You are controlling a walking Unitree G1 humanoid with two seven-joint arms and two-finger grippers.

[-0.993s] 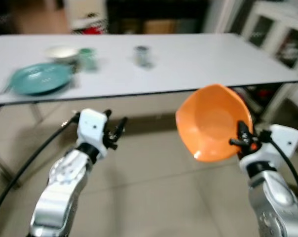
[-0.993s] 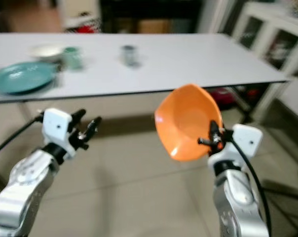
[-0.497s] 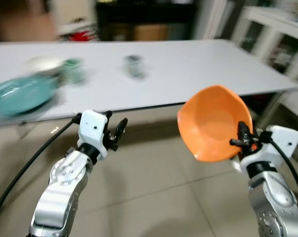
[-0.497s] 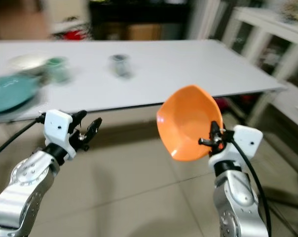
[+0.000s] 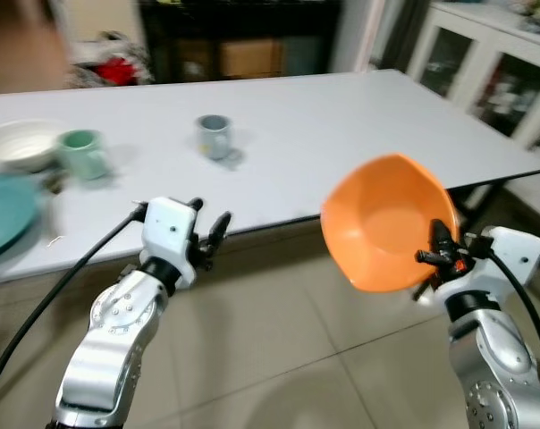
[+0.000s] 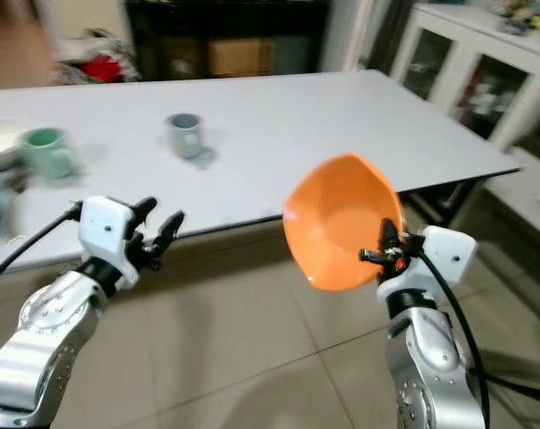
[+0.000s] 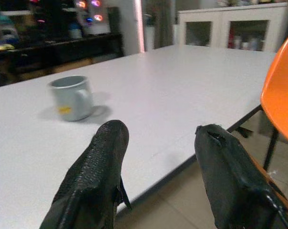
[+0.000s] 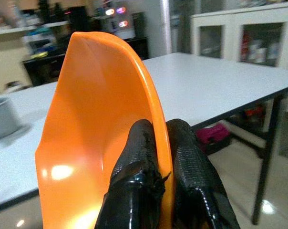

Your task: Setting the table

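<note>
My right gripper (image 8: 156,157) has its jaws clamped on the rim of the orange bowl (image 5: 386,223), held tilted short of the tabletop (image 5: 341,116). Left gripper (image 7: 158,162) jaws are spread, holding nothing.

The long white worktop (image 5: 359,125) has lots of bare room on its right half. A small grey mug (image 5: 214,136) stands mid-table, with a green mug (image 5: 80,154) and white bowl (image 5: 15,145) far left.
</note>
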